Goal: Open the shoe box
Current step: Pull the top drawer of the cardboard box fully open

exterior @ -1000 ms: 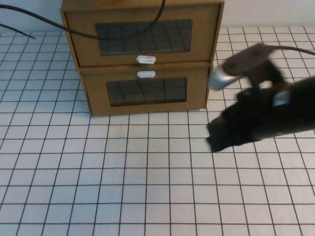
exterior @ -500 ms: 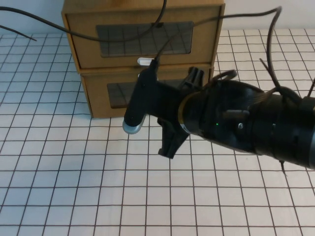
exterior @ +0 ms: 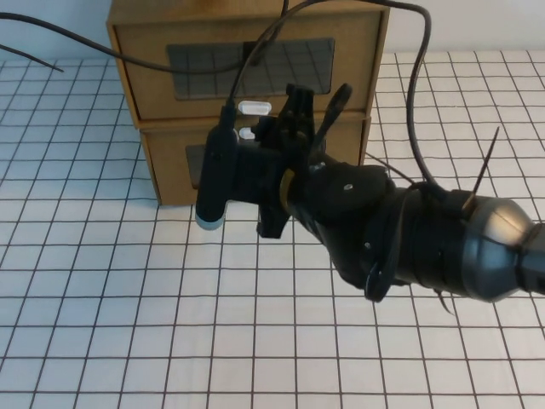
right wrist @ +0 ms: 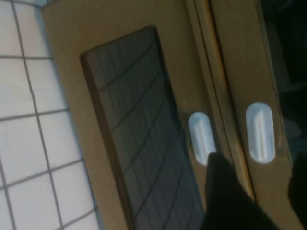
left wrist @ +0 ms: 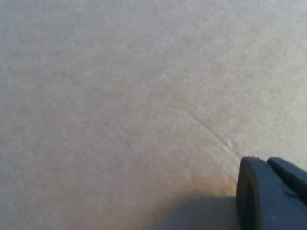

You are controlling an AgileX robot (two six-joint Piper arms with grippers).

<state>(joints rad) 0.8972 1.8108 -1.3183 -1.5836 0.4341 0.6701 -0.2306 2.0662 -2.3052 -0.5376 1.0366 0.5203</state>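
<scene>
Two brown cardboard shoe boxes stand stacked at the back of the table, the upper box (exterior: 145,60) on the lower box (exterior: 166,175). Each has a dark window and a small white handle: the upper handle (exterior: 255,108) (right wrist: 259,132) and the lower handle (right wrist: 201,136). My right gripper (exterior: 317,98) (right wrist: 261,196) hangs open just in front of the box fronts, its fingers (right wrist: 225,191) either side of the upper handle's line and apart from it. My left gripper (left wrist: 271,191) shows only at one corner, pressed close to plain cardboard (left wrist: 120,96).
The white gridded table (exterior: 128,324) stretches in front of the boxes. Black cables (exterior: 128,58) loop across the upper box. The right arm's bulky body (exterior: 409,239) and its silver-tipped wrist camera (exterior: 213,179) cover the lower box's front.
The right arm swung from the right side of the table to the front of the boxes. Its fingers have spread apart and now point at the handles.
</scene>
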